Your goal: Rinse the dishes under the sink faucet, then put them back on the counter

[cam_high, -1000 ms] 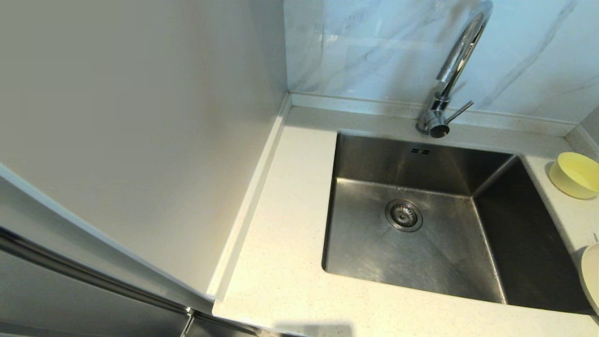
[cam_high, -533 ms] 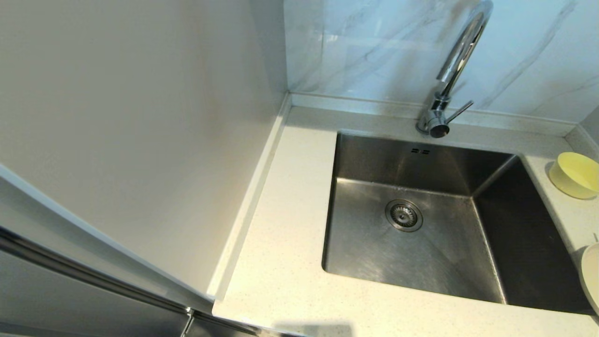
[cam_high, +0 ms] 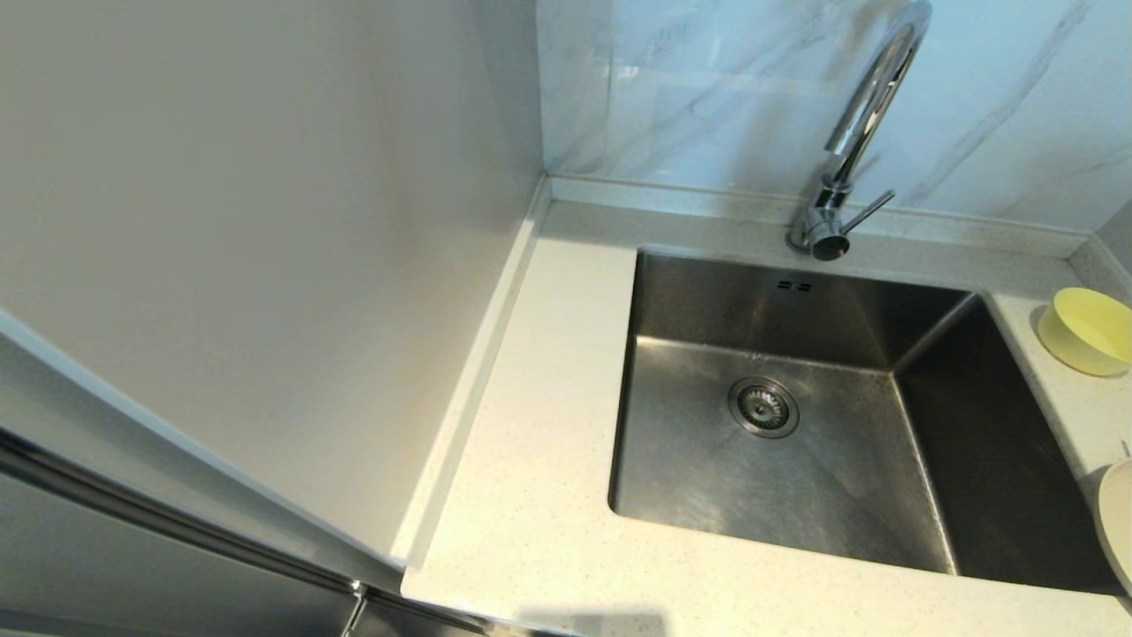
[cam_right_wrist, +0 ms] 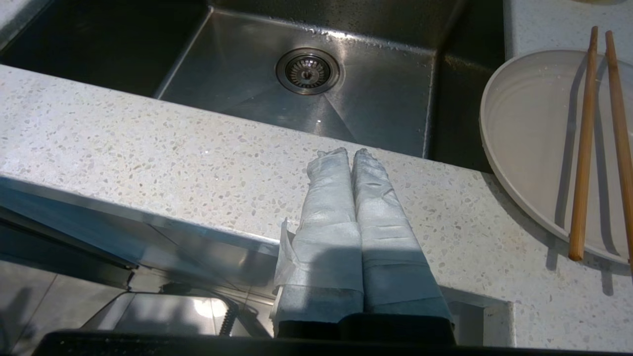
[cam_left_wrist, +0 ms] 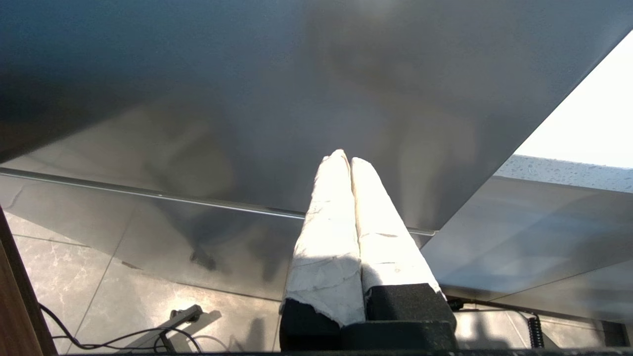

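Note:
The steel sink [cam_high: 690,478] lies empty in the counter [cam_high: 548,372], with the chrome faucet [cam_high: 853,133] behind it. A pale-yellow bowl [cam_high: 1086,330] stands on the counter at the far right, and the white plate [cam_high: 1116,522] shows at the right edge. In the right wrist view the plate [cam_right_wrist: 529,133] carries two brown chopsticks [cam_right_wrist: 584,148]. My right gripper [cam_right_wrist: 350,154] is shut and empty, hovering over the counter's front edge [cam_right_wrist: 198,163], short of the sink [cam_right_wrist: 277,94]. My left gripper [cam_left_wrist: 344,158] is shut and empty, low beside a grey cabinet panel.
A plain wall panel [cam_high: 265,221] closes off the counter's left side, and the marble backsplash [cam_high: 707,88] rises behind the faucet. The round drain strainer [cam_high: 763,407] sits in the basin floor. Cables lie on the tiled floor [cam_left_wrist: 123,316] below the left arm.

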You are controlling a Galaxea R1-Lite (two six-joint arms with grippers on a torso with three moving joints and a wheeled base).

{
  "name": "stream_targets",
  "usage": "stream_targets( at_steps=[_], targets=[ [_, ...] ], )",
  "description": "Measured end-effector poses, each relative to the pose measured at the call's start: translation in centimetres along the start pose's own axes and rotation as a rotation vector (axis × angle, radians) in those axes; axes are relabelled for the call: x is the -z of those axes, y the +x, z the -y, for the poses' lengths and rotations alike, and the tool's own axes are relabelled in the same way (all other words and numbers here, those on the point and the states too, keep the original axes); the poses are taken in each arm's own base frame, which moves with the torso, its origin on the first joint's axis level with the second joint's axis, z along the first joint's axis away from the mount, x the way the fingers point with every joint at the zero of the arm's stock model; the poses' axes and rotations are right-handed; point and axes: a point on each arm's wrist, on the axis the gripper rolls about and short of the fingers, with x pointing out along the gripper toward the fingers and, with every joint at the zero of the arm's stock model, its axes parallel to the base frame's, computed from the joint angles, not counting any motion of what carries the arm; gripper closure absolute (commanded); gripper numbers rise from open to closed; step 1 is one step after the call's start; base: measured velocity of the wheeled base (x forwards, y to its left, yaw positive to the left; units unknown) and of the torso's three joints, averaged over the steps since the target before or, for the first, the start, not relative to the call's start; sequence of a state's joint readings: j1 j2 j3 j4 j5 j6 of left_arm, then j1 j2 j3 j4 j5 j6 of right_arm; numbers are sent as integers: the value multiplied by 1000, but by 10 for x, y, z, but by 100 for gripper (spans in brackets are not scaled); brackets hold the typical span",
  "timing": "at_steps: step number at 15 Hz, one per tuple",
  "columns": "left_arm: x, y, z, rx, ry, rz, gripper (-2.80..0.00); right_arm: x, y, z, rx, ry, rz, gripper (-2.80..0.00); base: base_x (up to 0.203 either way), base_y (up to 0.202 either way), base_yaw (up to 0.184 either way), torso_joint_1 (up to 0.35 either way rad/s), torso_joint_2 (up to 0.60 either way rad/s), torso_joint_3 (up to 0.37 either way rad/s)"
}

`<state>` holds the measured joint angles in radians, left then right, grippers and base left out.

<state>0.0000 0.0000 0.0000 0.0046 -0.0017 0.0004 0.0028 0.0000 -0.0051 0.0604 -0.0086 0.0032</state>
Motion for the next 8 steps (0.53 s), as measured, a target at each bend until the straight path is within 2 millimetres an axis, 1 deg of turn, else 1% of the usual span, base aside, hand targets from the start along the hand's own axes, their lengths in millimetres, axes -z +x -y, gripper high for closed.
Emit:
stream_targets(
  at_steps=[8],
  targets=[
    [0, 0, 0, 0, 0, 0, 0, 0, 0, 0, -1, -2, 1, 0, 0, 0, 0, 0, 0, 0]
  ],
)
